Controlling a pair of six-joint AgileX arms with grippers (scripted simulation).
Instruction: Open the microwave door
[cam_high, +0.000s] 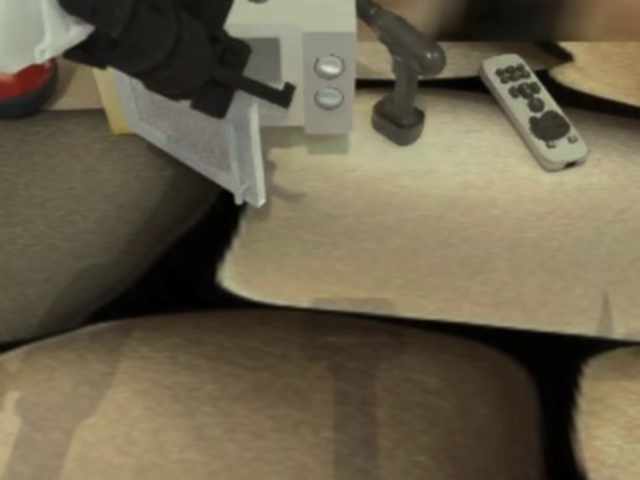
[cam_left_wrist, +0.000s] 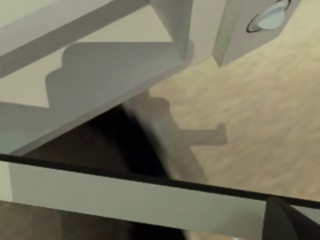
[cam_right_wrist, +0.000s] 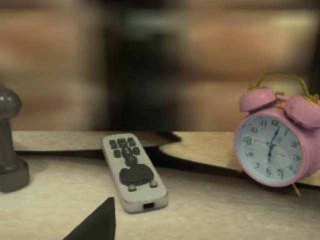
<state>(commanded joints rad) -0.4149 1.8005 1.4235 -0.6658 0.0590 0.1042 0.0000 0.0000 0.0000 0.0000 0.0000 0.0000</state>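
Microwave door (cam_high: 195, 135) — the flat white rectangular panel with a grey mesh window — is standing swung well out from the small white boxy microwave (cam_high: 318, 30) at the top view's upper left, its free edge pointing toward the near side of the table and the cavity opening showing behind it. The left gripper (cam_high: 272, 92) is hanging over the door's top edge, just in front of the cavity; one dark finger (cam_high: 268, 90) is reaching toward the panel with two round silver-grey knobs (cam_high: 329, 82). Whether the fingers are clamped on the door or apart, I cannot tell — the arm's black body is covering the contact. The left wrist view is looking down past the door's top edge (cam_left_wrist: 135, 197) into the open box.

Judgement: the swing-open step is in hand and looks largely done. The next move calls for carrying the door a little farther round its hinge arc, or letting go and lifting clear without knocking the panel back.

Further right, a dark grey cordless drill (cam_high: 400, 85) is sitting beside the microwave, then a light grey remote control (cam_high: 533, 108). The right gripper is parked off to the right; only a dark finger tip (cam_right_wrist: 97, 222) shows in its wrist view, near a pink twin-bell alarm clock (cam_right_wrist: 277, 145).
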